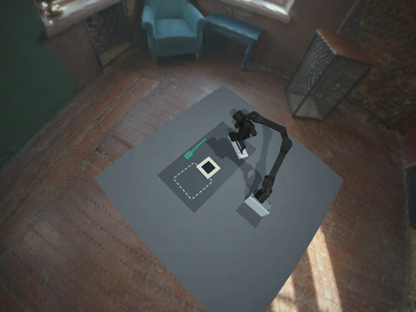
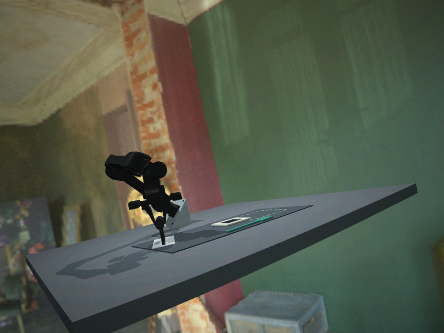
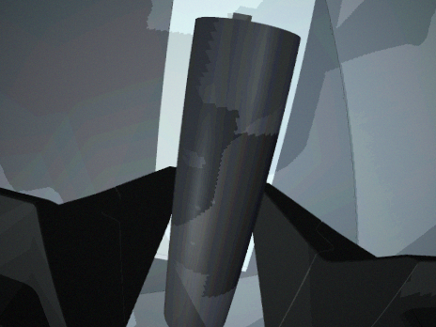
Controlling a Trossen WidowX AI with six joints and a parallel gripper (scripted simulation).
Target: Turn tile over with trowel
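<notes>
My gripper (image 1: 239,144) (image 2: 159,225) (image 3: 217,185) is shut on the dark round handle (image 3: 232,133) of the small trowel. Its white flat blade (image 1: 243,153) (image 2: 163,242) (image 3: 188,71) sits low over the right end of the dark mat (image 1: 198,203); I cannot tell if it touches. The tile (image 1: 208,167) (image 2: 230,221), white-rimmed with its dark marked square facing up, lies on the mat, overlapping the right corner of the dashed outline (image 1: 183,188) (image 2: 269,210). The gripper is well to the right of the tile.
A teal long-handled tool (image 1: 194,148) (image 2: 249,223) lies on the mat just behind the tile and outline. The arm's grey base (image 1: 257,206) (image 2: 177,213) stands on the grey table (image 1: 201,251) (image 2: 250,250), right of the mat.
</notes>
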